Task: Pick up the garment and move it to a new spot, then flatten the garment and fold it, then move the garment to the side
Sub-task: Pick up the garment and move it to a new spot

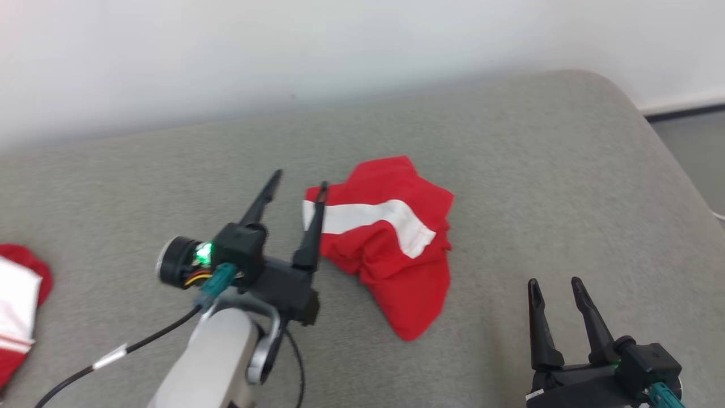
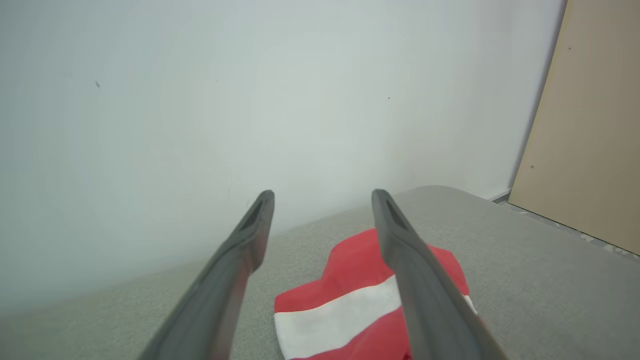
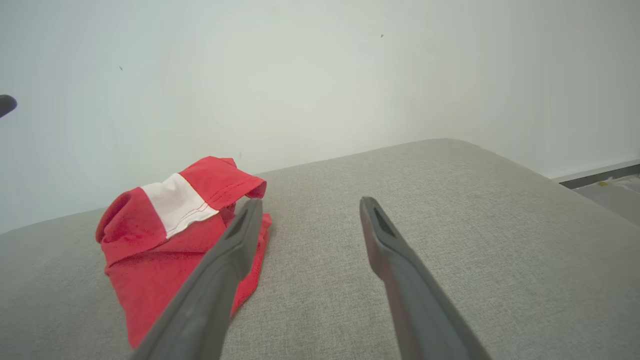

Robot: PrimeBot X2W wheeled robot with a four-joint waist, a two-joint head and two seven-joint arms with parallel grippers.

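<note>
A crumpled red garment with a broad white stripe (image 1: 391, 249) lies about mid-way across the grey fabric-covered cushion (image 1: 566, 187), closer to the far edge along the white wall (image 1: 340, 51) than to the near edge. The left pincer (image 1: 301, 179) hangs at the garment's left edge with its two dark fingers spread and nothing between them. One finger crosses in front of the cloth; I cannot tell whether it touches.

The right pincer (image 1: 554, 281) sits by the near right part of the cushion, likewise spread and gripping nothing, apart from the garment's lower tip. Bare grey cushion runs from the garment to the rounded far right corner, with the floor (image 1: 696, 153) beyond the right edge. A second red and white cloth (image 1: 17, 311) lies at the left edge, well apart from the garment.
</note>
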